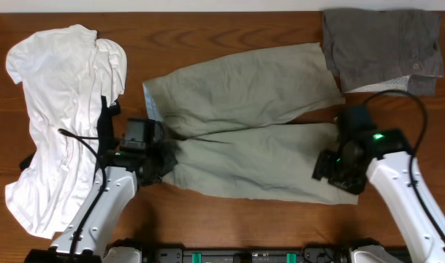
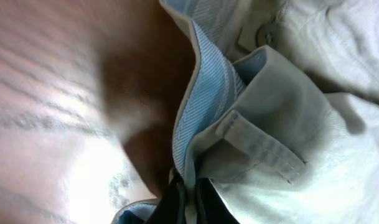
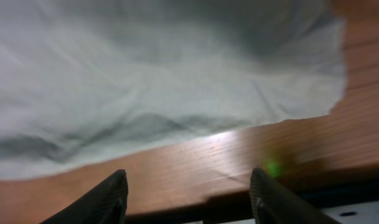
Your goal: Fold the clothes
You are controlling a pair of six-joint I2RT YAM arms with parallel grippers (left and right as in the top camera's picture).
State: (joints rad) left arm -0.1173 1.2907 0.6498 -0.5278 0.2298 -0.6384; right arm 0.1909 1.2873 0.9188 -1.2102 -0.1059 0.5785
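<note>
Robot test bench laid out for laundry, more lab than home.

Two white robot arms, the left arm (image 1: 98, 208) and the right arm (image 1: 401, 186), rise from a black mounting rail (image 1: 244, 256) with green fittings at the near edge of a bare wood-grain table (image 1: 229, 219). Black cables (image 1: 397, 91) loop in the open, and a green status light (image 1: 378, 136) glows on the right arm. Only garments lie on the top: khaki shorts (image 1: 251, 131) spread in the middle, a white T-shirt (image 1: 61, 109) at the left, and darker grey shorts (image 1: 379, 47) at the far right corner. Past the far edge a pale strip (image 1: 207, 4) shows too little to tell the room.
</note>
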